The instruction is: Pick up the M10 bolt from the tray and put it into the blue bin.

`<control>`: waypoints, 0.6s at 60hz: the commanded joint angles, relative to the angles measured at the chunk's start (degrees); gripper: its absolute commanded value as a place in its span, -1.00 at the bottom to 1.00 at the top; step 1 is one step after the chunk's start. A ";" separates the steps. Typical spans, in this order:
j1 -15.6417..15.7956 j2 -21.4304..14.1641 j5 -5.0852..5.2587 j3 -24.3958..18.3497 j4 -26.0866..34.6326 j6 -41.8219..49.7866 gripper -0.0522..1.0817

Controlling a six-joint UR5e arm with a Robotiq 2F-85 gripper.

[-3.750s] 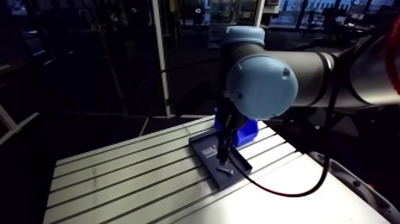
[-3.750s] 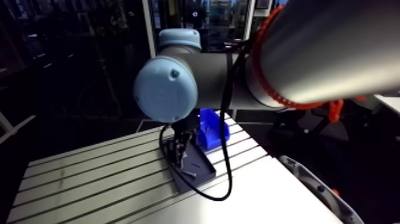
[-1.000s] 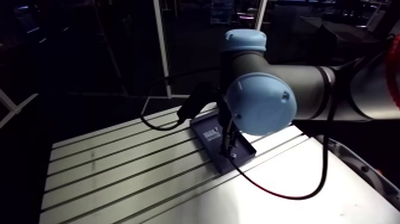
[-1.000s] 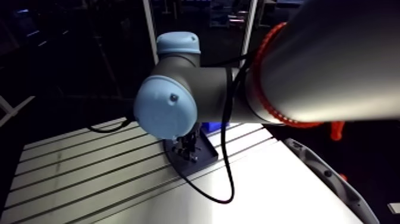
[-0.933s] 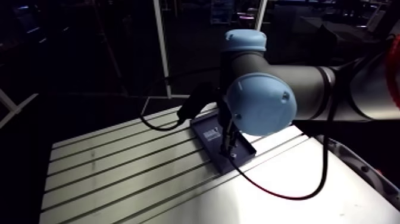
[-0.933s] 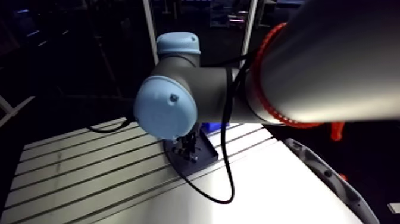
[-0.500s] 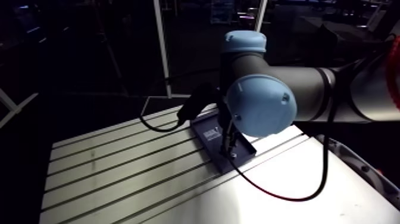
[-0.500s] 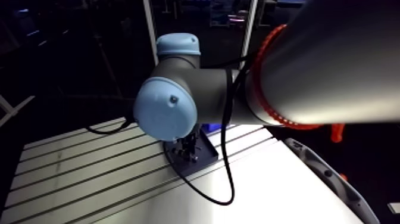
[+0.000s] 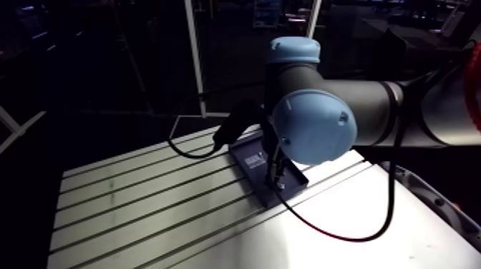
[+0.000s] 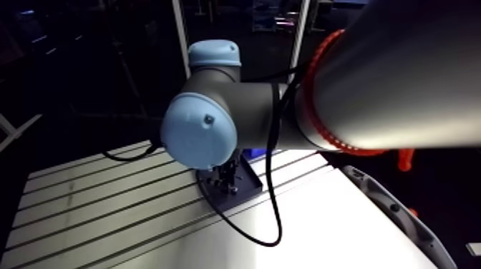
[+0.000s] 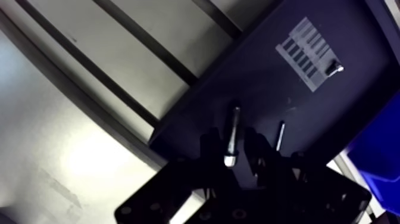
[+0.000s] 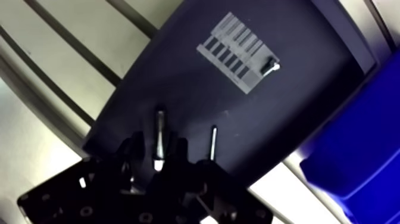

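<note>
slotted aluminium table (image 9: 143, 207) is seen across the lower left of the arm view, brightly lit toward the lower right. one dark tray (image 11: 268, 101) is set on it just right of that frame's centre, beneath the blue-capped joint, and the gripper (image 11: 232, 143) is lowered over it.

in the wrist view the things are counted as follows: one tray, one blue bin (image 12: 357, 137), one m10 bolt (image 11: 234, 122), one thin silvery pin (image 11: 280, 134), one small screw (image 11: 333, 68) and one striped label (image 11: 306, 50). the bolt is found lying flat on the tray floor, its head end between the two fingers (image 11: 209, 149) and its shank pointing ahead of them. the pin is laid just beside the bolt, outside the fingers. the screw is placed on the edge of the label, well ahead of the gripper. the bin is set against the tray's far side, beyond the pin.

the gripper is held partly open, a narrow dark gap being seen on each side of the bolt. nothing is gripped; contact with the tray cannot be told.
</note>
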 commanded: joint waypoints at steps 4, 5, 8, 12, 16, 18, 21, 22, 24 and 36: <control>-0.08 0.19 0.00 0.00 0.00 0.00 0.21; -0.08 0.19 0.00 0.00 0.00 0.00 0.21; 0.00 0.19 0.00 -0.07 0.00 0.00 0.21; 0.00 0.19 0.00 -0.01 0.00 0.00 0.21; 0.00 0.19 0.00 -0.09 0.00 0.00 0.22; 0.00 0.19 0.00 -0.09 0.00 0.00 0.21; 0.00 0.19 0.00 -0.01 0.00 0.00 0.22; 0.00 0.19 0.00 -0.01 0.00 0.00 0.22; 0.00 0.19 0.00 0.00 0.00 0.00 0.26; 0.00 0.19 -0.08 0.26 0.00 0.00 0.32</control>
